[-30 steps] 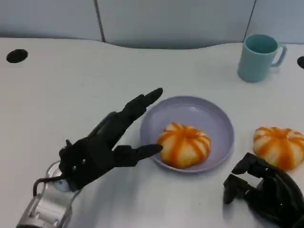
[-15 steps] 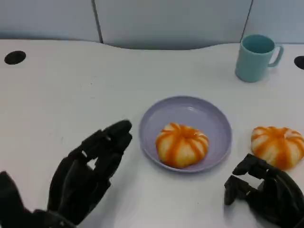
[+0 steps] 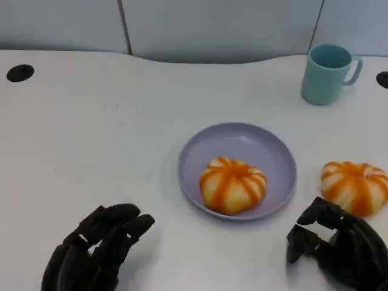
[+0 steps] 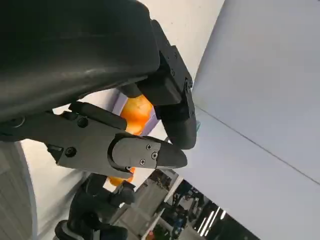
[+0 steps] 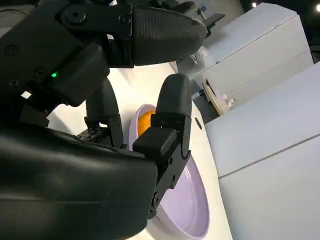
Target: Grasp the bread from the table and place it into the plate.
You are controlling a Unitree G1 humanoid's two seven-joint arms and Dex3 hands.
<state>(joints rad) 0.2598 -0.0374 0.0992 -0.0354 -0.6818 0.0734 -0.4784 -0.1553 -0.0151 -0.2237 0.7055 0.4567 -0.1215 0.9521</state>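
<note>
Fingers of my left hand (image 3: 94,251) are loosely apart and empty, clear of the plate (image 3: 276,159) since one bread (image 3: 233,184) already sits there, while my right hand (image 3: 339,245) curls empty beside the other bread (image 3: 354,187).

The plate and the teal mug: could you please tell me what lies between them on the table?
Nothing: in the head view, only bare white table separates the plate from the teal mug.

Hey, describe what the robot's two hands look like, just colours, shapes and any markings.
Both are black and many-fingered. The left hand has blocky, segmented fingers; in the left wrist view its fingertip carries small screws. The right hand looks glossier, with a rounded shell and a small green light.
</note>
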